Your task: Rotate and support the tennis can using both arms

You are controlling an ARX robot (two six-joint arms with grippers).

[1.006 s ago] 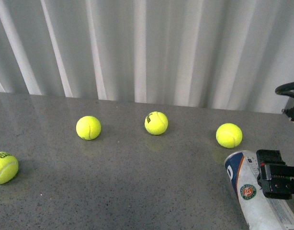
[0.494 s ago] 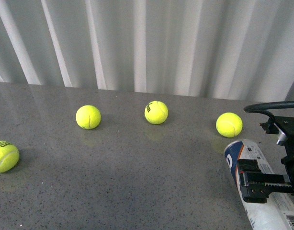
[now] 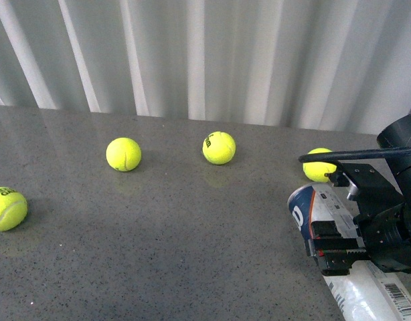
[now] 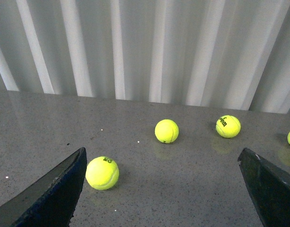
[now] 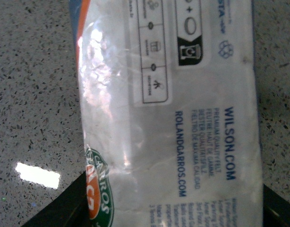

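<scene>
Where the right hand clamps — the tennis can, lying lengthwise.

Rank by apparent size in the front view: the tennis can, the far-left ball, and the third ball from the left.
1. tennis can, largest by far.
2. far-left ball, slightly bigger-looking.
3. third ball, smallest-looking.
The far-left ball is nearer the camera, so the two balls may truly be equal.

Grey speckled table before me. On it: near-left ball, left-centre ball, centre ball, right ball, and the tennis can on its side at my right.
</scene>
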